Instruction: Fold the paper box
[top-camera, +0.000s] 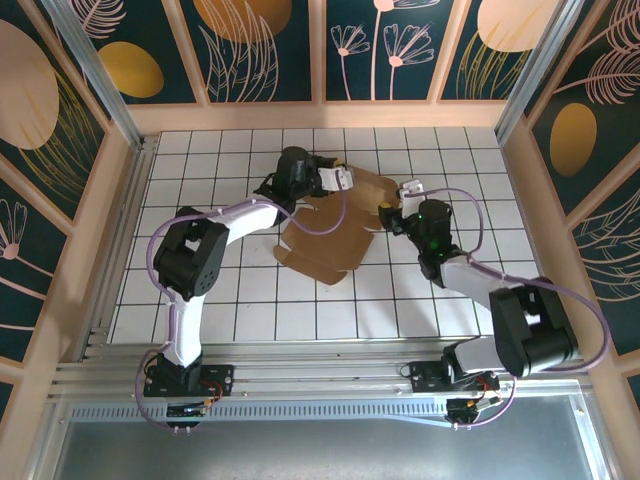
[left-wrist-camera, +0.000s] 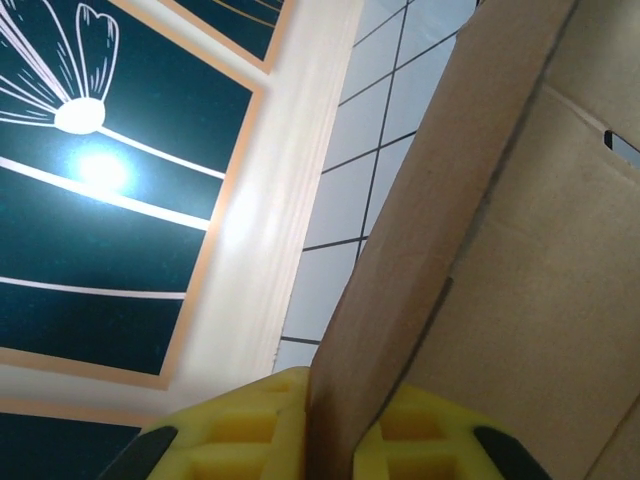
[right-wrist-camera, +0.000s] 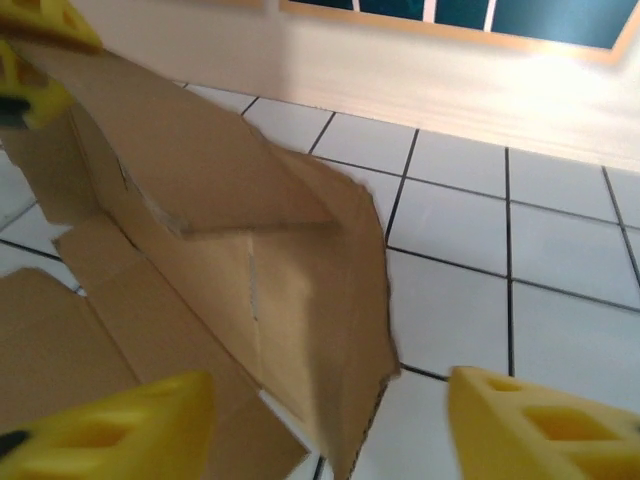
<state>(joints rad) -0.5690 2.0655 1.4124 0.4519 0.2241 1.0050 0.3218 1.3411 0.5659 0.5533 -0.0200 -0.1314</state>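
The surface (top-camera: 220, 300) is a white board ruled with thin dark lines into square tiles. A pale wooden ledge (top-camera: 320, 117) runs along its far edge. The walls (top-camera: 260, 50) on the far side and both flanks are dark teal panels drawn with peach flower and leaf outlines and gold ovals, set in light wooden frames. Slanting aluminium posts (top-camera: 90, 70) stand at the far corners, and an aluminium rail (top-camera: 320, 375) carries both arm bases along the near edge.

The paper box (top-camera: 330, 235) lies on the far middle of the surface between the two arms. It is plain brown cardboard, partly raised, with flat flaps spread toward the near side.

The left pincer (top-camera: 343, 180) reaches in from the left to the box's far edge. In the left wrist view its yellow fingers (left-wrist-camera: 250, 430) are clamped on an upright cardboard flap (left-wrist-camera: 400, 250), with tiles and the wooden ledge behind.

The right pincer (top-camera: 390, 207) sits just beside the box's right side. In the right wrist view its yellow fingers (right-wrist-camera: 540, 430) stand wide apart, gripping nothing, and the box's ragged right edge (right-wrist-camera: 375, 300) hangs over the tiles between them.
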